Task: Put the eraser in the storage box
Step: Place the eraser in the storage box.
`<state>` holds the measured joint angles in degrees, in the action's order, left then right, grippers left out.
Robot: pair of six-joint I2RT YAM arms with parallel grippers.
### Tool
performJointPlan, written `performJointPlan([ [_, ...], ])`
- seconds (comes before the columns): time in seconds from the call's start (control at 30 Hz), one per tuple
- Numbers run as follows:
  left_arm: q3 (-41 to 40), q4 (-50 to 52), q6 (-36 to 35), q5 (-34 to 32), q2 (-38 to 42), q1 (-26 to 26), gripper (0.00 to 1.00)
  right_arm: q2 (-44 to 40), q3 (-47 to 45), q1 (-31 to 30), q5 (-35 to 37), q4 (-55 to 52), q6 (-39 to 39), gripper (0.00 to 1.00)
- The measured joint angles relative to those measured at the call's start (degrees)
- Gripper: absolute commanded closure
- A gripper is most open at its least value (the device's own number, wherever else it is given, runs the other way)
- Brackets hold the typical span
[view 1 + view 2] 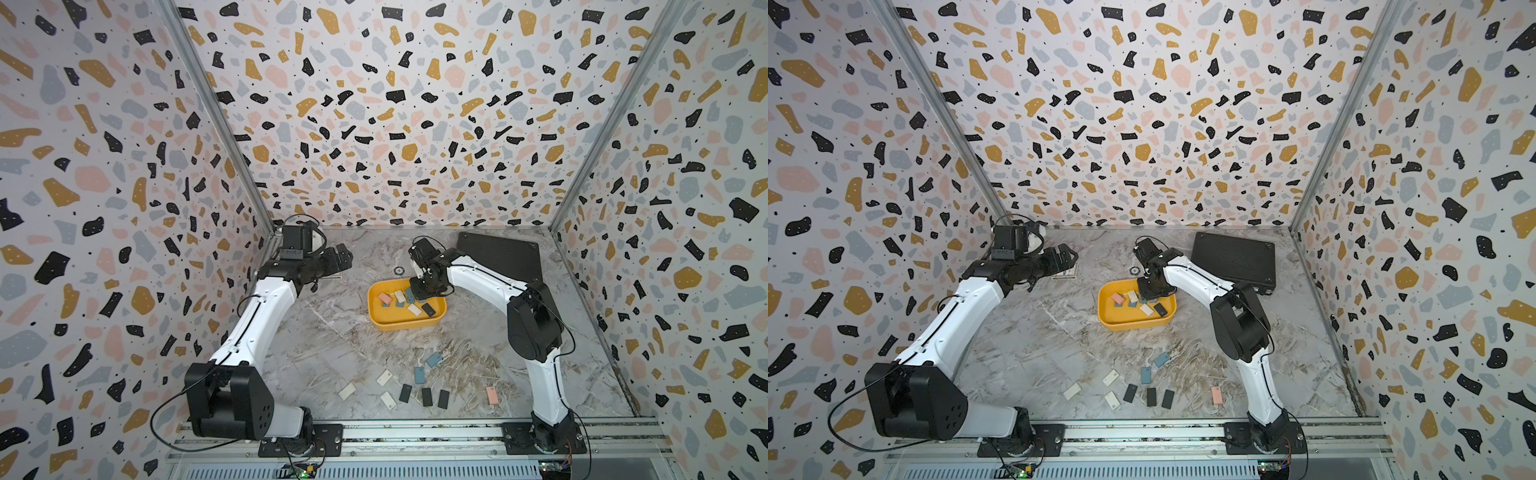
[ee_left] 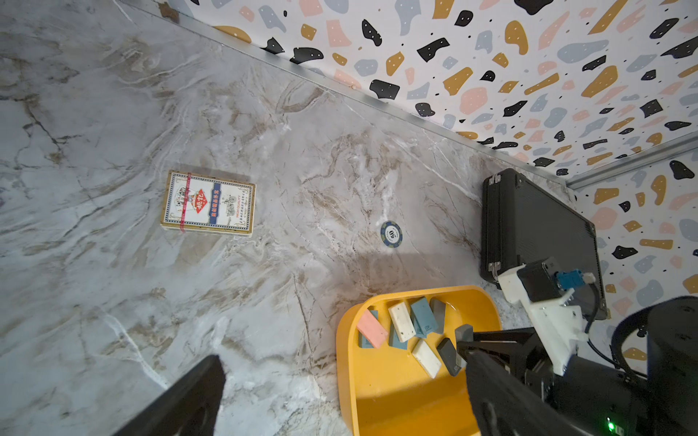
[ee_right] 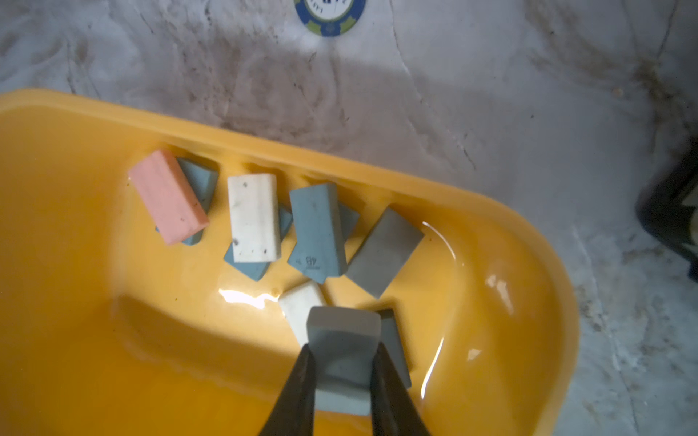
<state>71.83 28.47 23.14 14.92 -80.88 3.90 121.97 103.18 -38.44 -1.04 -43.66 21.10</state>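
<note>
R gripper [image 3: 343, 349] clamped on a grey rectangular rubber eraser [image 3: 342, 326], held over the floor of the shallow yellow plastic storage box [image 1: 399, 326], at frame centre in both top views. Other erasers [image 3: 253, 219] lie inside. L gripper [image 1: 341, 258], left of centre, jaws wide apart, nothing between them. Loose erasers [image 1: 427, 397] on marble table [image 1: 332, 353], lower centre.

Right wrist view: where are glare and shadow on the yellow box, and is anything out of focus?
In the right wrist view, white glare streaks the floor of the yellow box near the erasers, shadow darkens its bare end, and the right gripper, shut on a grey eraser, looks soft; in the left wrist view, a shadow lies on the table beside the box.
</note>
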Motion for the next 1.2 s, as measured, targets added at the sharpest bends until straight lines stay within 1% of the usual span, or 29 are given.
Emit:
performJointPlan([
  [0.17, 0.3, 0.4, -0.2, 0.0, -0.7, 0.0, 0.0, 2.5, 3.1, 1.7, -0.3, 0.2, -0.4, 0.8],
  [0.33, 0.4, 0.8, -0.2, 0.1, -1.4, 0.0, 0.0, 4.4, 4.0, 2.8, -0.8, 0.4, -0.5, 0.8],
  [0.7, 0.4, 1.1, -0.5, 0.2, -1.8, 0.0, 0.0, 8.5, 6.0, 2.7, -1.8, 0.9, -0.2, 0.78],
  [0.77, 0.4, 1.1, -0.6, 0.2, -1.8, 0.0, 0.0, 8.5, 6.0, 2.7, -2.1, 1.0, 0.0, 0.74],
  [0.87, 0.4, 1.1, -0.7, 0.2, -1.8, 0.0, 0.0, 8.5, 6.0, 2.8, -2.5, 1.0, 0.5, 0.64],
  [0.93, 0.4, 1.1, -0.7, 0.3, -1.8, 0.0, 0.01, 8.5, 6.0, 2.7, -2.7, 1.3, 0.7, 0.59],
  [1.2, 0.4, 1.1, -0.7, 0.6, -1.8, 0.0, 0.0, 7.7, 5.3, 2.6, -2.8, 2.4, 0.9, 0.5],
])
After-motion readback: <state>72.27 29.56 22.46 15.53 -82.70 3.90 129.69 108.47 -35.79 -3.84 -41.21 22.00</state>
